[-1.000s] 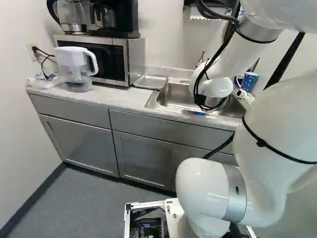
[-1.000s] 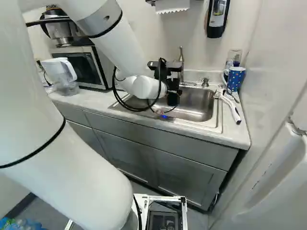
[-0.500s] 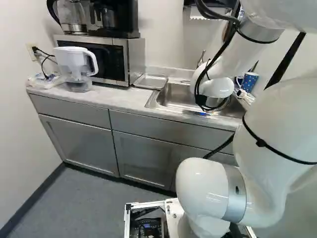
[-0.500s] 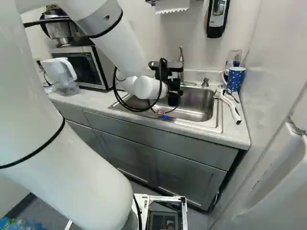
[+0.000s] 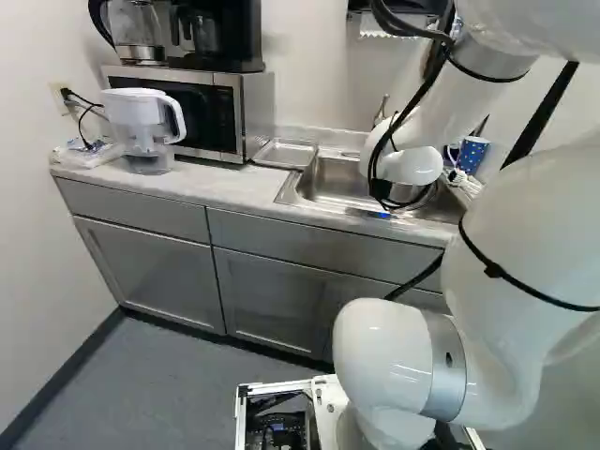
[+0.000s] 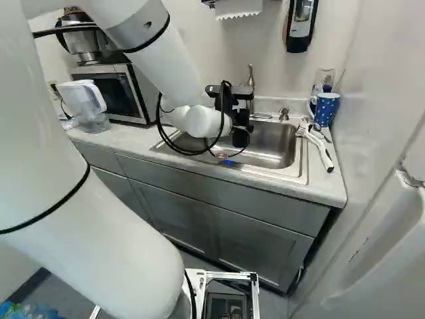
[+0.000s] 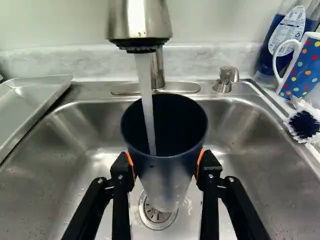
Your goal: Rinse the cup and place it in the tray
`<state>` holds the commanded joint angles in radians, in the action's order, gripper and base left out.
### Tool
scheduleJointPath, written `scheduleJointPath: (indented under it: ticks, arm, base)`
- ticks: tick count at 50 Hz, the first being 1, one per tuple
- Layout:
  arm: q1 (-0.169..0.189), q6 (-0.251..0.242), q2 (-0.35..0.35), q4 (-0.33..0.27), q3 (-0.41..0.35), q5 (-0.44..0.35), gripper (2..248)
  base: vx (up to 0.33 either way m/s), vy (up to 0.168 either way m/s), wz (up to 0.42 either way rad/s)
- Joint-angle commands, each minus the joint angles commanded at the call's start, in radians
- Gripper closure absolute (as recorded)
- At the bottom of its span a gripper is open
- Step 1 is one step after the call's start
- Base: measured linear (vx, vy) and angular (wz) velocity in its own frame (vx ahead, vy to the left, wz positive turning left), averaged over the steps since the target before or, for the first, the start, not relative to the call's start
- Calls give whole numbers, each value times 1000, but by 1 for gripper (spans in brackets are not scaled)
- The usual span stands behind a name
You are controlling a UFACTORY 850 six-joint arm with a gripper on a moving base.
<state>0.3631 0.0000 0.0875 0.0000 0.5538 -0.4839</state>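
White pitcher (image 5: 142,122) at the left of the left base view: standing on the counter (image 5: 223,188), no displacement found. Next, the microwave (image 5: 192,112): position unchanged. Between it and the sink (image 5: 314,181), the metal tray (image 5: 285,154) lies flat, unmoved, and the cup has not been placed in it.

Over the basin, the arm (image 6: 171,66) shows only a very slight shift at its wrist in the right base view against one second ago; over the last half second no clear movement is found. The base has not moved. Such near-stillness is judged deliberate, the arm holding position for the rinse.

In the wrist view, the faucet (image 7: 140,21) is running and its stream (image 7: 146,85) enters the mouth of the dark blue cup (image 7: 167,176). The claw (image 7: 165,166) has the cup gripped from two sides by its orange pads, above the drain (image 7: 156,216). When the water was turned on cannot be established. Rinsing is assessed as in progress; emptying over the sink should precede transfer to the tray. Risk noted: a filling cup grows heavier and could slip on wet pads.

Beyond, to the right in the right base view, the brush (image 6: 317,147) and dotted mug (image 6: 326,108) remain in place, uninvolved.
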Motion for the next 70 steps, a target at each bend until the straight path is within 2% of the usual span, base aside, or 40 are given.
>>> scheduleJointPath:
  ticks: [70]
  arm:
    - [-1, 0, 1, 0, -1, 0, 125]
  base:
    - [0, 0, 0]
